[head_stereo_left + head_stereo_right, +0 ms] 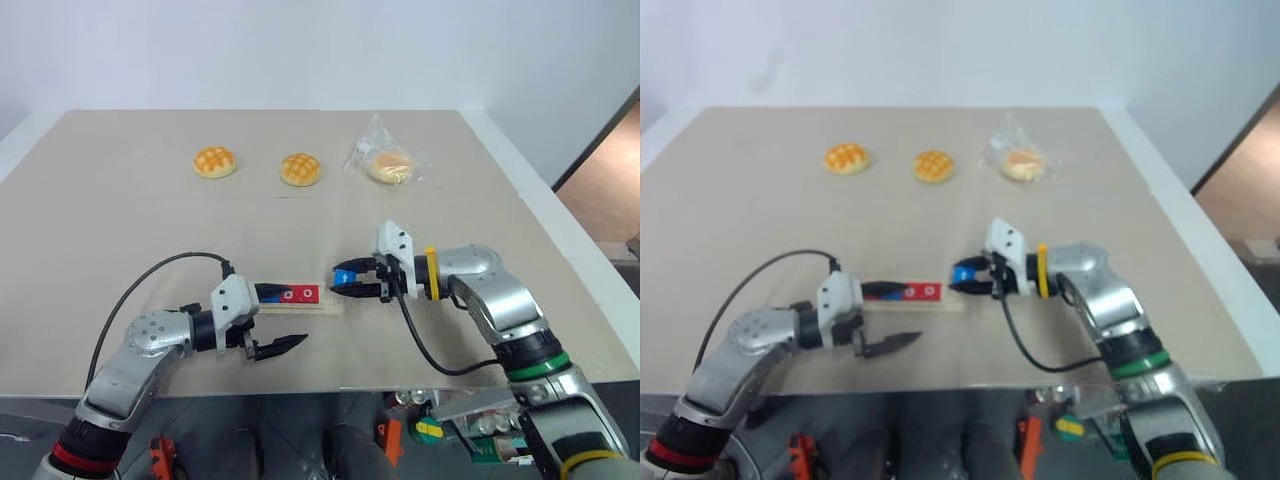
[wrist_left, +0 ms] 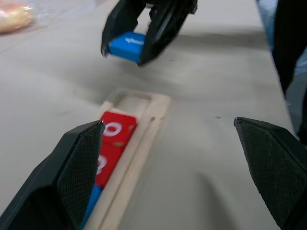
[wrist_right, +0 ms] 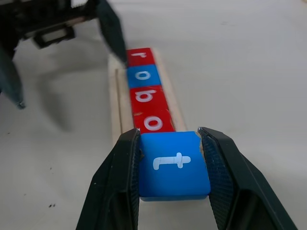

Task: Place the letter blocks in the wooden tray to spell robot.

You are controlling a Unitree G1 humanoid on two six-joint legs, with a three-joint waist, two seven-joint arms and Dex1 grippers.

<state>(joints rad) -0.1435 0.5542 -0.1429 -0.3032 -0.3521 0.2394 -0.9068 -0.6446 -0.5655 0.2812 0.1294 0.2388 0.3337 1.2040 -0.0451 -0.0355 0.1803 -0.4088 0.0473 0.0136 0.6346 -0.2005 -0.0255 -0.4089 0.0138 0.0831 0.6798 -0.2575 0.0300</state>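
holding the blue t block [image 3: 173, 165] between its two black fingers [image 3: 120, 184], the right gripper [image 1: 345, 279] has its jaws clenched on the block's opposite edges, with the white letter facing up. the block is off the desk and poised just beyond the open end of the wooden tray [image 2: 144, 139].

the left gripper [image 1: 278, 348] has its jaws released and spread wide, grasping nothing; one finger [image 2: 72, 172] sits close beside the tray's near end, whether touching cannot be told.

four letter blocks already lie in the tray's groove in one row: red r [image 3: 139, 56], blue o [image 3: 142, 75], red b [image 3: 147, 97], red o [image 3: 153, 122]. one vacant slot [image 2: 132, 101] remains at the tray end nearest the right gripper.

step in hand, as judged: placement of the fifth and final block. the next move calls for bringing the t block over the vacant slot, squaring its edges with the groove, lowering it flat against the red o, then releasing the jaws. the t should read in the same direction as its neighbours. a tilted descent could catch the tray rim or nudge the seated row.

two round buns [image 1: 214, 161] and a wrapped bun [image 1: 388, 165] lie well apart at the far side of the desk [image 1: 120, 230].
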